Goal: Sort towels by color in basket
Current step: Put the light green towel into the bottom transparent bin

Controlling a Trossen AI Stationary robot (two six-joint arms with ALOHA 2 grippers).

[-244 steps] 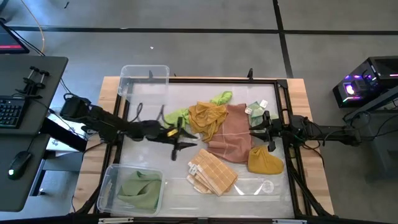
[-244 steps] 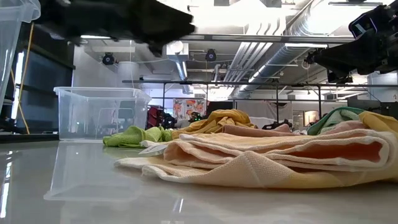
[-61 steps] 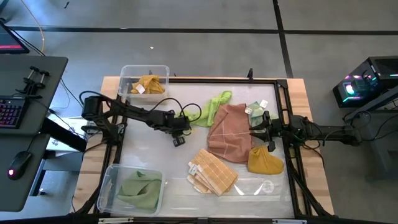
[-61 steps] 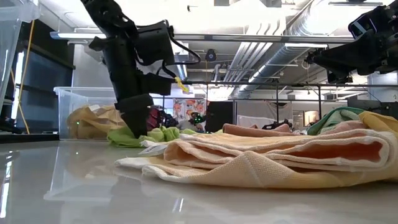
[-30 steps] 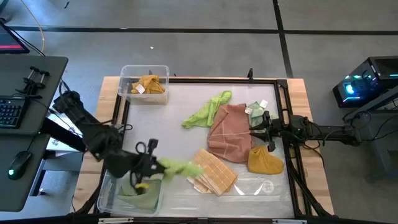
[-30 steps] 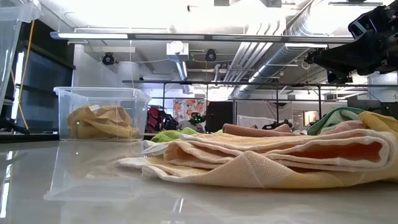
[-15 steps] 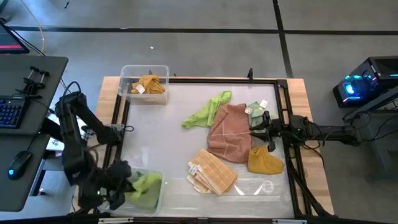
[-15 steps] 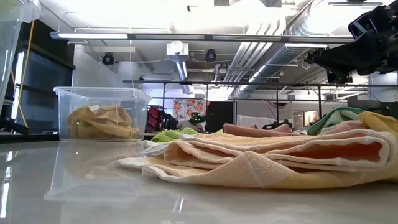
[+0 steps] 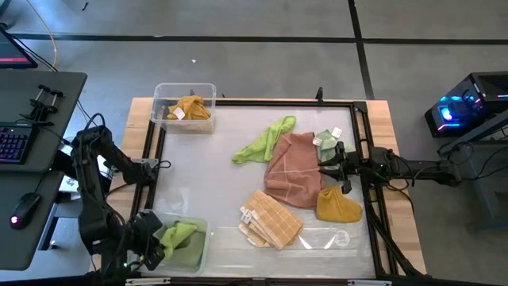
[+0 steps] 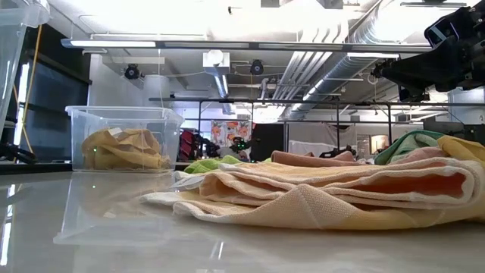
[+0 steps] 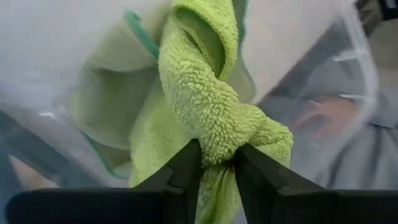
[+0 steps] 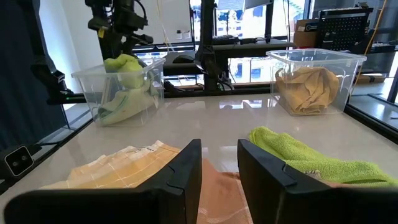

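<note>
My left gripper [image 9: 159, 241] stands over the clear near-left bin [image 9: 140, 230], with a lime green towel [image 11: 208, 93] between its fingers. Under that towel a sage green towel [image 11: 106, 93] lies in the bin. A mustard towel [image 9: 187, 108] fills the far-left bin [image 9: 159, 94]. On the table lie another lime towel [image 9: 266, 140], a pink-brown towel [image 9: 292, 167], a checked tan towel [image 9: 271, 219] and a second mustard towel [image 9: 339, 205]. My right gripper [image 9: 324, 165] waits open at the table's right side. My left gripper pinches a twisted, bunched part of the lime green towel [image 11: 219, 149] between its two fingers, several layers thick. The fingers come from above, slanting down into the bin. The towel hangs below them as a loose rope, and its lower end rests on the sage green towel.
A small folded cloth with tags [image 9: 327, 140] lies by the right gripper. A flat clear lid [image 9: 317, 237] sits near the front edge. A black frame [image 9: 262, 102] borders the white table top. A desk with a keyboard [image 9: 12, 143] stands to the left.
My left gripper has swung from beside the checked towel toward the table's near-left corner, sunk and rolled about its own line. The lime green towel, which trailed over the table, now hangs into the near-left bin onto the sage towel.
</note>
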